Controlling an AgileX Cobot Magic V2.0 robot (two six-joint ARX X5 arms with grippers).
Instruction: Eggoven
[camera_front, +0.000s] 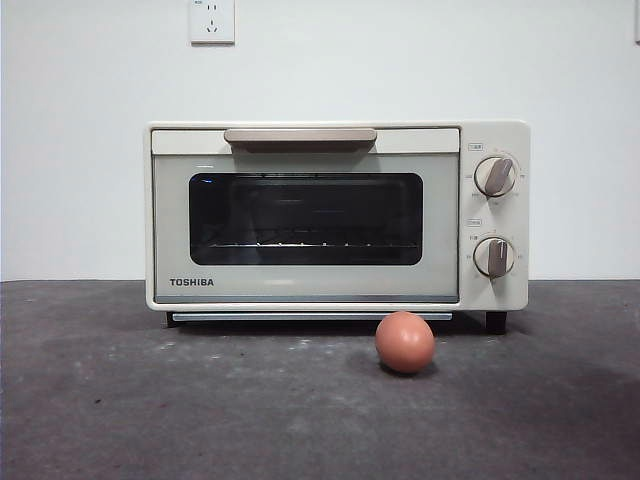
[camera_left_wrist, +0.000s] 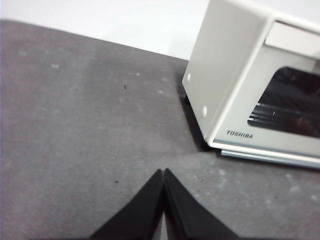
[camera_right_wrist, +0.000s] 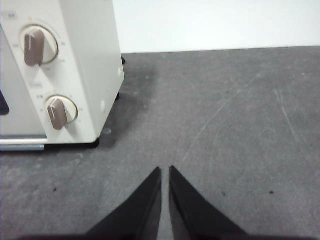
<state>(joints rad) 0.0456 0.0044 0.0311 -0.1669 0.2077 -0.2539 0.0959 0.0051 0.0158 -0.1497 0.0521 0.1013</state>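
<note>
Both hands held closed and empty above the worktop; egg set in front of the closed oven.

The left hand (camera_left_wrist: 163, 172) is seen with its jaws pressed together at the tips, nothing between them, over bare grey worktop (camera_left_wrist: 85, 125) near the oven's TOSHIBA-marked corner. The right hand (camera_right_wrist: 165, 170) is held narrow, only a thin slit left between the jaws, nothing gripped, near the oven's knob side. Neither hand is seen in the front view. The cream TOSHIBA oven (camera_front: 310, 290) is placed on the worktop against a white wall, door shut, beige handle (camera_front: 300, 135) along the top, two knobs (camera_front: 494, 176) stacked at one side. The reddish-brown egg (camera_front: 404, 342) is laid on the worktop just in front of the oven, below the door's knob-side corner, apart from both hands.
</note>
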